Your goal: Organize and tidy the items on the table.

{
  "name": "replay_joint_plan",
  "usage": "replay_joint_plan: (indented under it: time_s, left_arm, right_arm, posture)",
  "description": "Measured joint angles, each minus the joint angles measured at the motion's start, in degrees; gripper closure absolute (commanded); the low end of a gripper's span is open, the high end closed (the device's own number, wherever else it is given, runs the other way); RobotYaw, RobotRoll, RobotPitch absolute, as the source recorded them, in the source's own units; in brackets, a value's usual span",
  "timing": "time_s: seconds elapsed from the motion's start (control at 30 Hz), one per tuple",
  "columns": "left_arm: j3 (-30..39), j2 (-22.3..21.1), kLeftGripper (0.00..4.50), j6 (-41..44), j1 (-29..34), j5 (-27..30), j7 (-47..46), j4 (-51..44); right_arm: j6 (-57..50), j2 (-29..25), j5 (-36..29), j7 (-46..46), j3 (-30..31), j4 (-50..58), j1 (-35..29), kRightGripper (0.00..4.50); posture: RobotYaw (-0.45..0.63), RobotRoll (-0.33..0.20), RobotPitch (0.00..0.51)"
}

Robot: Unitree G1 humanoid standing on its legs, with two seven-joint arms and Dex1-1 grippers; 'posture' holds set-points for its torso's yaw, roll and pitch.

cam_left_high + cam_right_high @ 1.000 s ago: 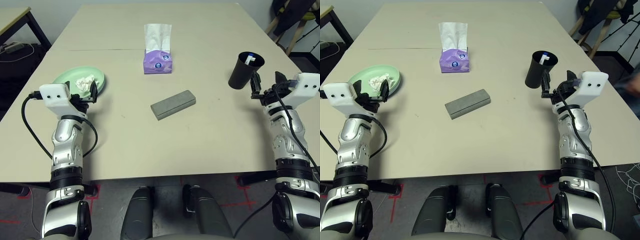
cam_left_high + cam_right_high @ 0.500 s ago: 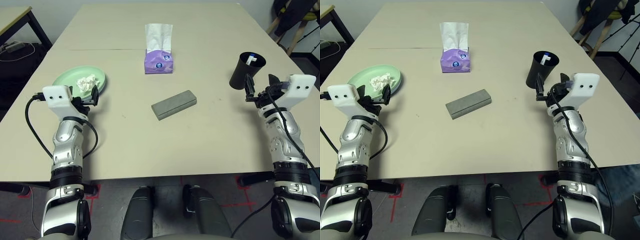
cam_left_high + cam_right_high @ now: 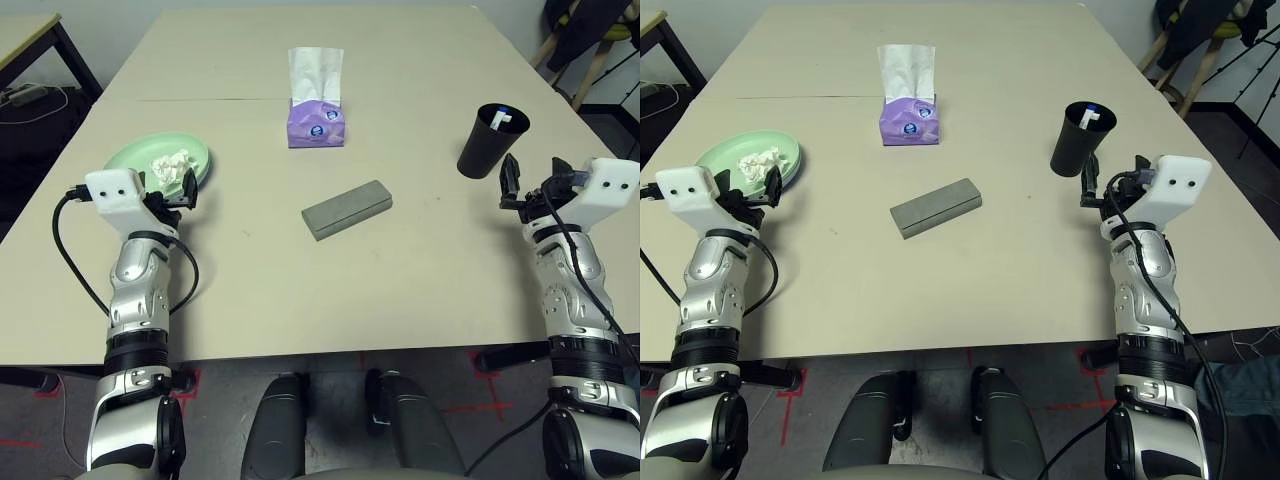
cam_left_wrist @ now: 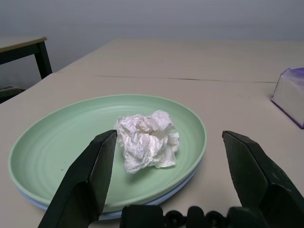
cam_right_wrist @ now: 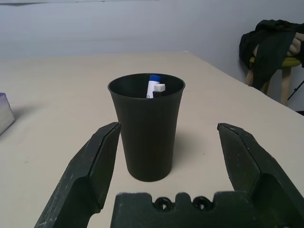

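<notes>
A pale green plate (image 3: 135, 155) lies at the left of the table (image 3: 400, 290) on top of a pale blue plate (image 4: 118, 214), with a crumpled white tissue wad (image 4: 146, 144) on it. My left gripper (image 4: 168, 137) stands open just short of the plate, facing the wad. A long grey glasses case (image 3: 346, 209) lies at an angle in the middle. At the right stands a black cup (image 5: 146, 133) with a white marker pen (image 5: 153, 88) upright inside it. My right gripper (image 5: 169, 127) is open, a little short of the cup and level with it.
A purple tissue box (image 3: 317, 121) with a white tissue sticking up stands behind the case, near the table's seam. A dark-legged side table (image 3: 30, 35) is at the far left, and a chair with dark clothing (image 3: 590, 30) at the far right.
My right gripper swung slightly towards the cup and back again, still open and apart from it. The left gripper has barely shifted in front of the plate.
</notes>
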State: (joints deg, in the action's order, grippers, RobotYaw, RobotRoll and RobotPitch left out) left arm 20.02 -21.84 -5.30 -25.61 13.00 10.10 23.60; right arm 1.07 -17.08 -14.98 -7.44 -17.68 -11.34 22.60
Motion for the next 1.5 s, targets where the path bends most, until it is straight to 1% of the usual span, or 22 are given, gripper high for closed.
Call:
replay_joint_plan:
  time_s: [0.2,0.37,0.43,0.63,0.7,0.93,1.5]
  left_arm:
    - [-0.36,0.29,0.0,-0.14,-0.76,0.01,0.03,0.01]
    - [-0.38,0.29,0.0,-0.18,-0.76,0.01,0.12,0.02]
    - [-0.38,0.25,0.0,-0.27,-0.76,0.02,0.24,0.02]
    - [-0.33,-1.37,0.0,-0.3,-0.58,0.21,2.18,0.07]
    - [-0.3,-1.62,0.0,-0.3,-0.23,0.3,2.7,0.08]
    - [0.06,-1.94,0.0,-0.29,0.19,0.64,3.79,0.01]
    - [0.39,-2.17,0.0,-0.25,0.36,0.61,3.76,-0.02]
  right_arm:
    - [-0.14,1.62,0.78,0.31,1.68,0.12,0.26,0.04]
    - [-0.11,1.53,1.23,0.4,1.84,-0.31,1.51,0.04]
    - [-0.11,0.99,1.13,-0.19,1.81,-0.78,1.75,0.04]
    - [-0.88,-1.84,-0.99,-5.94,1.34,-2.79,2.2,0.04]
    - [-0.89,-2.62,-1.0,-6.79,1.26,-3.39,2.47,0.04]
    - [-0.49,-1.95,-1.42,-5.5,-0.03,-4.77,3.28,0.04]
    - [0.13,-1.97,-1.35,-5.03,0.02,-6.02,3.44,0.04]
  posture:
    - [0.04,0.0,0.114]
    - [0.05,0.0,0.117]
    - [0.05,0.0,0.117]
    - [0.06,0.0,0.117]
    - [0.06,0.0,0.124]
    - [0.07,0.0,0.133]
    - [0.06,0.0,0.132]
